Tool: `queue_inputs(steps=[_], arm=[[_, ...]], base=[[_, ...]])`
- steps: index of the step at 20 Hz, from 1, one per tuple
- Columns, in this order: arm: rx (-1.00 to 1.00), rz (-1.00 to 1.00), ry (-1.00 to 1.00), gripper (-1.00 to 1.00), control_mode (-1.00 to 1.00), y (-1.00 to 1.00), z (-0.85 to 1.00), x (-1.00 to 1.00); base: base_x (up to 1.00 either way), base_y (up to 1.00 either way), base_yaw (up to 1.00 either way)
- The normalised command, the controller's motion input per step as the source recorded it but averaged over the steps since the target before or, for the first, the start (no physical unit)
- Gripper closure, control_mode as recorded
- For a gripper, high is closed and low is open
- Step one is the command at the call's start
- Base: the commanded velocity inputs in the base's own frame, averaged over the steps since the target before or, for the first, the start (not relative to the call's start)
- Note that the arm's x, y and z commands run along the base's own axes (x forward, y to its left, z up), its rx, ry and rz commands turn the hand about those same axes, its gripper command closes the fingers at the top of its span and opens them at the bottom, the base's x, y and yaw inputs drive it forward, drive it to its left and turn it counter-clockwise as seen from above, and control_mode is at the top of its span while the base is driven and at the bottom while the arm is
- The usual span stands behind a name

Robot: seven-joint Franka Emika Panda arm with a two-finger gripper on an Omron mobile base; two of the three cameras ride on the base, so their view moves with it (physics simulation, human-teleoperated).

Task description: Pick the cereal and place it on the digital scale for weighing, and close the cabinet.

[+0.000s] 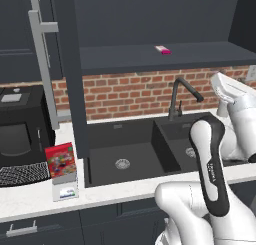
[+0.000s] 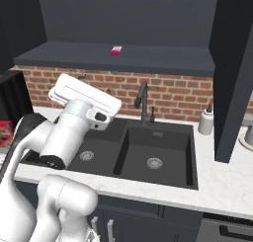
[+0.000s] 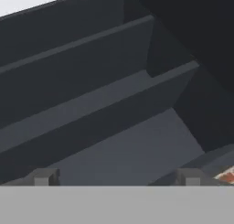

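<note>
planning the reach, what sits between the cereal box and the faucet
In the left base view, the open cabinet door and the sink's left basin lie between the cereal and the faucet.

Even, soft rendered light falls across all 3 views, with no glare and no hard-edged shadows. The white counter (image 1: 30, 199) and the brick wall (image 1: 130, 94) read bright; the cabinet (image 1: 150, 19) interior and the sink (image 1: 125, 154) stay dim and low in contrast. The hand view is coarse and slightly blurred, its edges softened.
</note>
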Motion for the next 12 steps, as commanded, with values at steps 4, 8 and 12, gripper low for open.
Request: queue_inputs(steps=[4,8,12], arm=[[-0.25,0.0,0.07,-1.0,-1.0,-0.59,-0.14,-0.19],[-0.22,0.0,0.0,-1.0,-1.0,-0.68,-0.02,-0.22],[-0.14,-0.05,-0.15,-1.0,-1.0,-0.63,-0.14,-0.16]], base=[[0.0,0.0,0.0],[0.0,0.0,0.0],[0.0,0.0,0.0]])
